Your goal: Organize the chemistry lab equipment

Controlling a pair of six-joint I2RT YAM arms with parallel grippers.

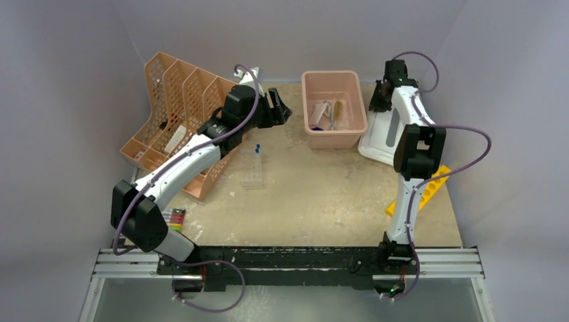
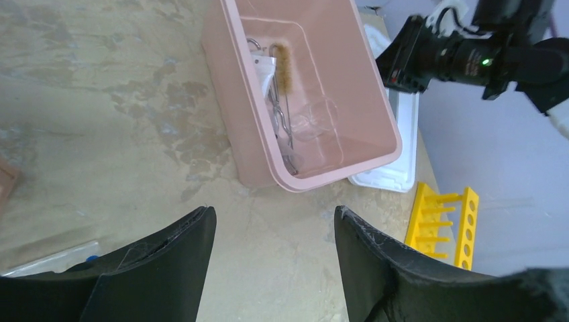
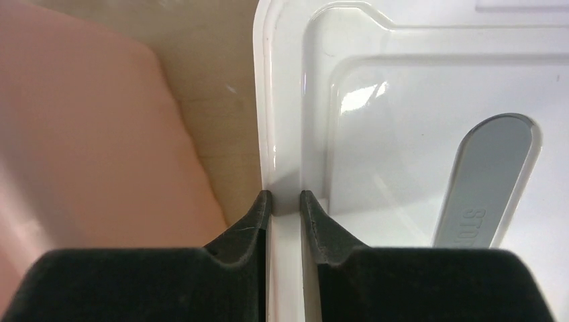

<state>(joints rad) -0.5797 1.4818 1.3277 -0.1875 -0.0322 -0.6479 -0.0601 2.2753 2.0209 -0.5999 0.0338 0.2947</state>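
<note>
A pink bin (image 1: 333, 75) at the back middle holds metal forceps (image 2: 278, 114), a brown brush (image 2: 284, 64) and a clear glass vessel (image 2: 314, 119). A clear tube rack (image 1: 253, 169) with a blue-capped tube (image 1: 257, 149) stands mid-table; a blue cap (image 2: 90, 257) also shows at the lower left of the left wrist view. My left gripper (image 1: 282, 107) (image 2: 275, 213) is open and empty, above the table left of the bin. My right gripper (image 1: 379, 100) (image 3: 286, 198) is shut on the rim of a white plastic lid (image 3: 416, 100) right of the bin.
An orange perforated file organiser (image 1: 181, 100) stands at the back left. A yellow rack (image 1: 419, 194) (image 2: 448, 221) lies at the right edge. A pack of coloured markers (image 1: 176, 219) lies near the left arm's base. The white lid (image 1: 384, 137) leans beside the bin.
</note>
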